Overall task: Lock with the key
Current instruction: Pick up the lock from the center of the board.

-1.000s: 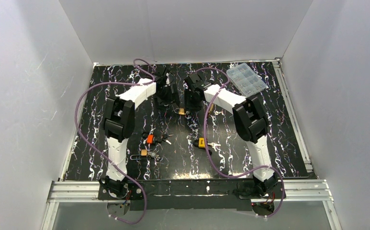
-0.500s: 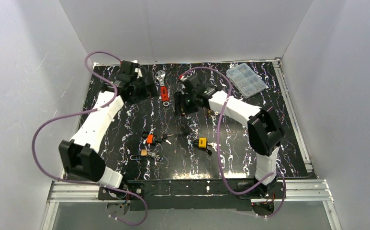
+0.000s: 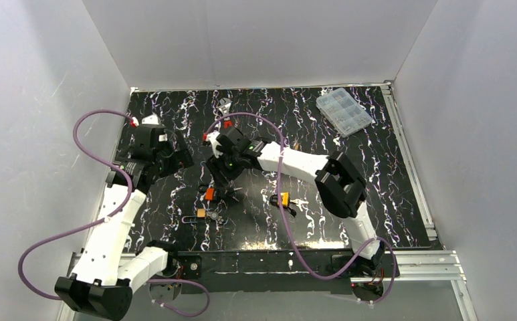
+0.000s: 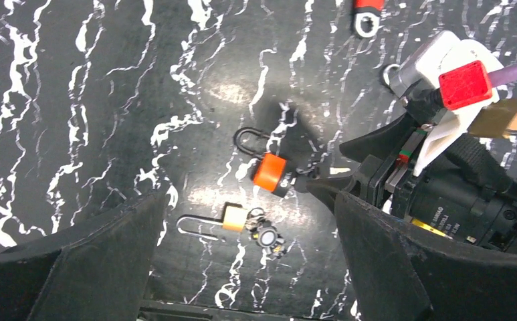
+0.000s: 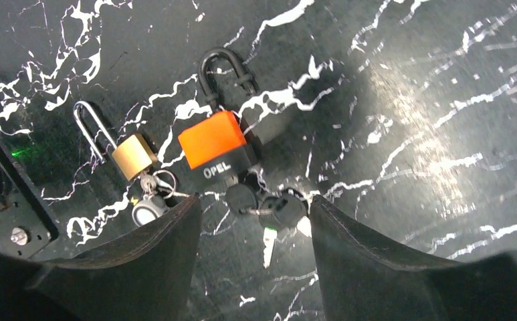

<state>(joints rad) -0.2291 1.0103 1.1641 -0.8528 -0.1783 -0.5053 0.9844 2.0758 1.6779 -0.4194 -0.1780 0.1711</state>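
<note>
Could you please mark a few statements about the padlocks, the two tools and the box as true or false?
1. The right tool hovers open above the orange padlock. True.
2. The left tool grips the brass padlock. False: it is open and empty, and the brass padlock lies on the table.
3. A bunch of keys sits at the orange padlock's base. True.
4. The clear organiser box sits at the near left corner. False: it is at the far right.
</note>
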